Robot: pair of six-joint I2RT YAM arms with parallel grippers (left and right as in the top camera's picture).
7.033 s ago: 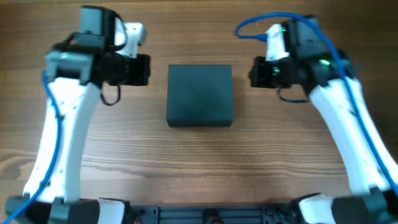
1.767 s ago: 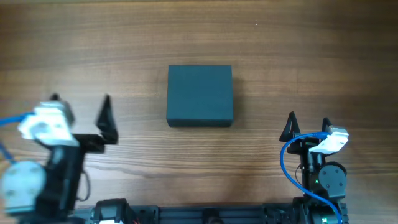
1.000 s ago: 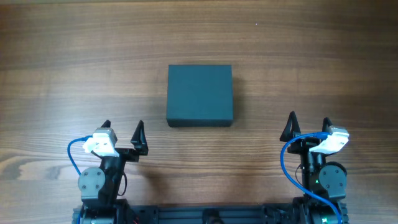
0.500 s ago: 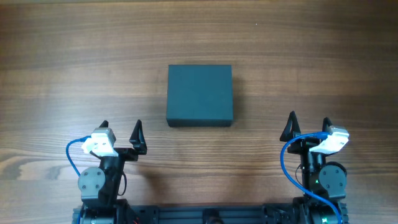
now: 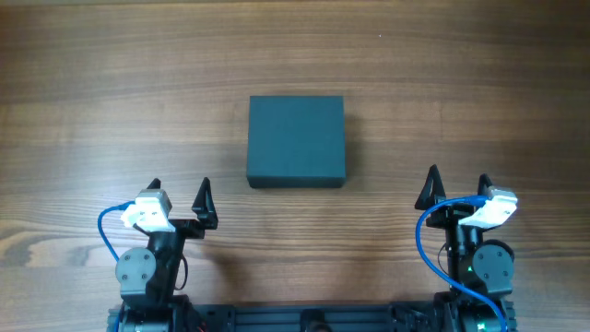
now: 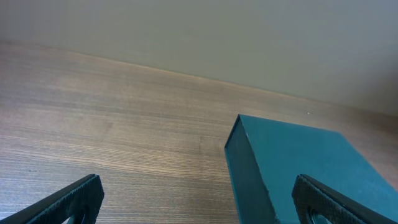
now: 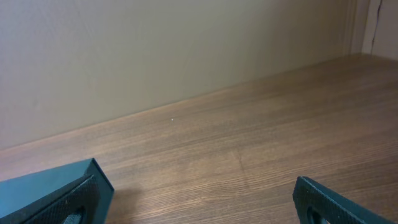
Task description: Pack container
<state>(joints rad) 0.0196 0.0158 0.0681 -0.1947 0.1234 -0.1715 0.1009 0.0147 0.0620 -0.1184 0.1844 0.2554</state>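
Wood-grain table (image 5: pixel 92 92) fills the overhead view, brown boards running left to right; at its near edge sit the two arm bases, folded low, each with a loop of blue cable (image 5: pixel 103 232) beside it. Just ahead of the bases the left gripper (image 5: pixel 180 184) points away from the robot, its jaws spread wide with nothing between them; the right gripper (image 5: pixel 458 175) stands the same way at the other side, jaws likewise spread and holding nothing. Both are well apart from each other and touch no object.

Farther out, between the two and roughly on the centre line, lies the container (image 5: pixel 296 140), a dark teal-grey square box with its flat lid down; it rests flat on the table, clear of both grippers. The left wrist view shows its near corner ahead and to the right, between the black fingers (image 6: pixel 68 199); the right wrist view catches only a corner of it at the lower left, with open boards ahead. Beyond the box the table runs on to a plain beige wall (image 6: pixel 249 37).
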